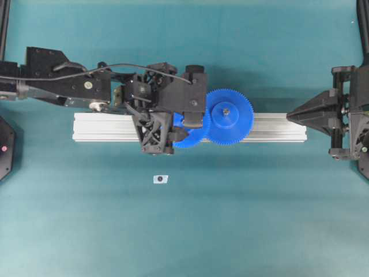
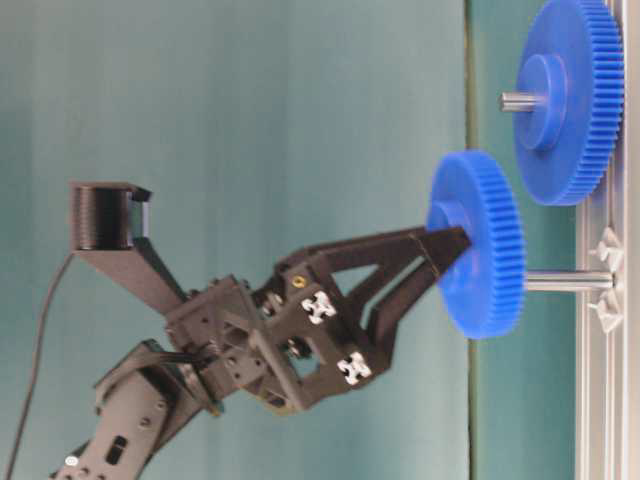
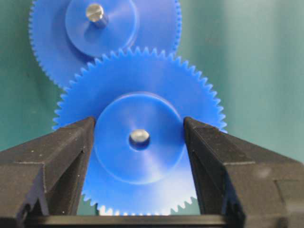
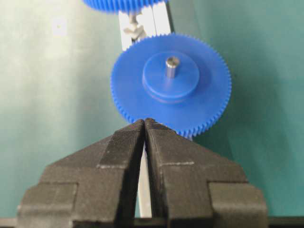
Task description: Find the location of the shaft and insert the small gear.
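From overhead, the left gripper [image 1: 183, 128] hides most of the small gear [image 1: 193, 138]. It sits over the aluminium rail [image 1: 104, 127], left of the large gear [image 1: 230, 118], and their rims overlap in this view. Only the table-level view, which is turned so the table stands at the right, shows height. There the small gear [image 2: 485, 250] is not yet threaded on the shaft [image 2: 565, 282], its centre out of line with it, with bare pin between gear and rail [image 2: 600, 400]. The large gear [image 2: 575, 100] lies closer to the rail. The left wrist view shows the grip: the two fingers [image 3: 71, 156] are spread wide and press either side of the raised hub, with no shaft tip showing in the centre hole. Far right, the right gripper [image 1: 288, 114] points along the rail at the large gear. Its own camera shows the jaws pressed together on nothing, just short of the large gear's teeth [image 4: 171, 90]. There are two blue gears, two grey pins, one rail and two grippers. One small white piece with a dark centre [image 1: 160, 179] lies alone on the green table, well apart from the rail.
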`<state>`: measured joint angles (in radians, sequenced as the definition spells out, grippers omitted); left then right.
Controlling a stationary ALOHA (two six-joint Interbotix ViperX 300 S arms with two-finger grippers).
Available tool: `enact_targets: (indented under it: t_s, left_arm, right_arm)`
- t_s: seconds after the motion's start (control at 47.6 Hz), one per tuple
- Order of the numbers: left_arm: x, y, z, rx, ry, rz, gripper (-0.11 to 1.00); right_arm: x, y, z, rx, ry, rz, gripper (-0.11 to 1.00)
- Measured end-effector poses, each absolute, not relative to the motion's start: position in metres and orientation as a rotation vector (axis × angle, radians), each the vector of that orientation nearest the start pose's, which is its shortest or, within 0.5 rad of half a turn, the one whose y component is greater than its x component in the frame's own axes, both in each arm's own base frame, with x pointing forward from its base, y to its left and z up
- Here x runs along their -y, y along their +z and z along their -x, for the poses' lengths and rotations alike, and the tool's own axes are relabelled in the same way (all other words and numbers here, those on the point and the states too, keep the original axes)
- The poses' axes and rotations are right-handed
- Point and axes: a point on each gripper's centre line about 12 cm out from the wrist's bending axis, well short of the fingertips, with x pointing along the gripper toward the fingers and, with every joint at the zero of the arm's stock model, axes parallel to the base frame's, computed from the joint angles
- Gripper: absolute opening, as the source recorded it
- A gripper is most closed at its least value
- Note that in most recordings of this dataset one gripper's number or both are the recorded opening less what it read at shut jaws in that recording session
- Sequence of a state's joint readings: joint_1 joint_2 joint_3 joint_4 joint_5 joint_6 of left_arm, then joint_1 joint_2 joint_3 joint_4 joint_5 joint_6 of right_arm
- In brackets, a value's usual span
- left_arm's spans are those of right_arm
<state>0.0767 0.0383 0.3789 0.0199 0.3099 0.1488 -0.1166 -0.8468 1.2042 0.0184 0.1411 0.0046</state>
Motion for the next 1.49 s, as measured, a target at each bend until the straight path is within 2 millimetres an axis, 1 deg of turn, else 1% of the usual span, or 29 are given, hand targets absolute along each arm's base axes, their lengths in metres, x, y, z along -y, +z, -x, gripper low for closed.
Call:
enact_targets:
  t_s: [0.399, 0.693, 0.86, 0.965, 1.385, 1.49]
  left_arm:
    - [-0.030, 0.209, -0.424, -0.774, 0.006, -0.137, 0.65]
    - [-0.030, 0.205, -0.422, -0.787, 0.004, -0.137, 0.65]
    - [-0.037, 0.198, -0.416, -0.855, 0.014, -0.130, 0.65]
    - [-0.042, 0.197, -0.414, -0.874, 0.020, -0.130, 0.65]
    - [-0.041, 0.195, -0.410, -0.909, 0.017, -0.129, 0.65]
    - [-0.041, 0.197, -0.409, -0.916, 0.017, -0.126, 0.65]
  right_arm:
    - [0.023, 0.210, -0.197, -0.487, -0.117, -0.052, 0.15]
    - [0.023, 0.210, -0.197, -0.489, -0.117, -0.052, 0.15]
    - [0.023, 0.210, -0.197, -0.489, -0.117, -0.052, 0.15]
    - [0.023, 0.210, -0.197, -0.491, -0.117, -0.052, 0.15]
    - [0.023, 0.210, -0.197, -0.491, -0.117, -0.052, 0.15]
    - [0.023, 0.210, -0.197, -0.491, -0.117, -0.052, 0.15]
